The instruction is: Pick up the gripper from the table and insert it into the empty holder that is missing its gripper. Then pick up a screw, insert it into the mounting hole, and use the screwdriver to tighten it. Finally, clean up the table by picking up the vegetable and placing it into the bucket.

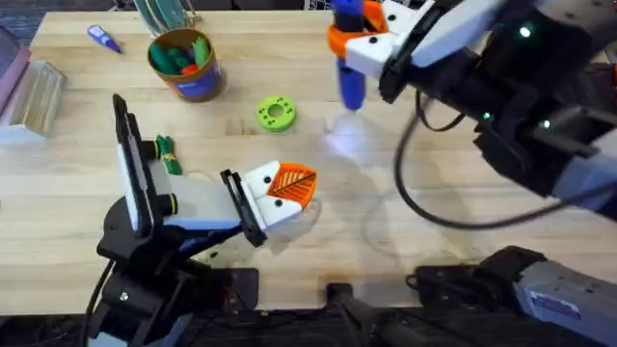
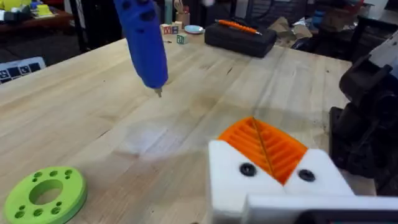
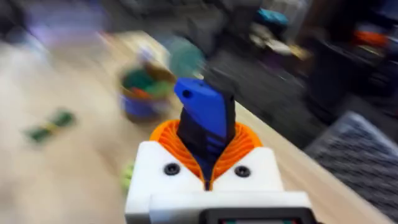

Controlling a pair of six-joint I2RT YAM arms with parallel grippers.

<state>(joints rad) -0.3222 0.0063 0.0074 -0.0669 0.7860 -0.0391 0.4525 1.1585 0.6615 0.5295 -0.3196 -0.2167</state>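
Table: screwdriver upright, tip down.

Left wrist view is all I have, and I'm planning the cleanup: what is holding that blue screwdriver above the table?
Observer: The right gripper is shut on the screwdriver, with its orange pads clamped around the blue body.
Operator: Where is the vegetable?
Observer: The vegetable lies on the table right beside the left arm, nearer the arms' bases than the bucket.
Operator: Is the bucket upright?
Observer: Yes. The bucket stands upright toward the far left of the table, with green and red toy pieces inside.
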